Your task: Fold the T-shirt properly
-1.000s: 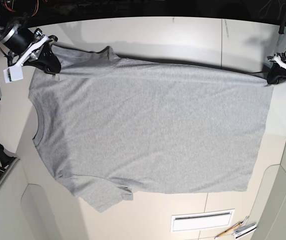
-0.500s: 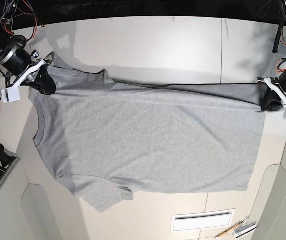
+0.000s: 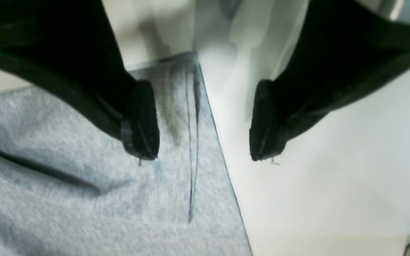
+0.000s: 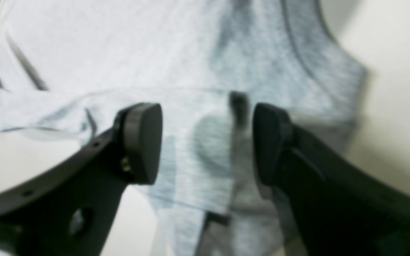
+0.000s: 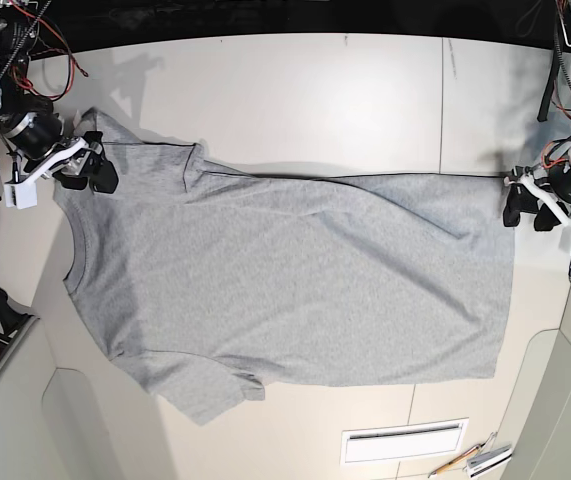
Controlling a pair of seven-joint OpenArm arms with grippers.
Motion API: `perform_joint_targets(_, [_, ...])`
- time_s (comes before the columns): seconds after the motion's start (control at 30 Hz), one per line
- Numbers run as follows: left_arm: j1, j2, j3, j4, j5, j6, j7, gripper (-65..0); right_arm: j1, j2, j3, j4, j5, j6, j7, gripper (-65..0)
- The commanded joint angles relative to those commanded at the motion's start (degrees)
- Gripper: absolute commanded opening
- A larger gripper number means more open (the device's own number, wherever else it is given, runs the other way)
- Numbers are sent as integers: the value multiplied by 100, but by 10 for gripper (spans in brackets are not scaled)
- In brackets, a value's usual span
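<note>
White tabletop (image 5: pixel 325 70) | shirt (image 5: pixel 315 285) partly folded along upper edge; sleeve lower left and remaining folds unfinished | both grippers' fingers (image 3: pixel 144 124) apart

Right gripper (image 4: pixel 206 144) open, fingers apart. Grey T-shirt (image 4: pixel 194 57) spans the gap between fingertips; a folded flap ends there, its edge just beside one finger. Stitched seam curves beyond the fingertips. Further grey cloth lies beneath the flap, below the fingertips.
</note>
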Motion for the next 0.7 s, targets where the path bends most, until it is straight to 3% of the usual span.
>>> perform_joint_targets(0.13, [7,-46,-81,7,-562,0,710,-220,-4,-260,579,592,4,-4,-501,-257])
perform_joint_targets(0.37, [79,-44,-922,7,-1926,0,1637,-220,-398,-92,1526,737,153,-24,-599,-257])
perform_joint_targets(0.5, [304,20,-922,0,-1836,0,1613,-175,-739,-98,1574,691,157,-50,-560,-257])
perform_joint_targets(0.7, [544,315,-922,-57,-1408,0,1311,-175,-857,-114,1574,74,262,-59,-452,-257])
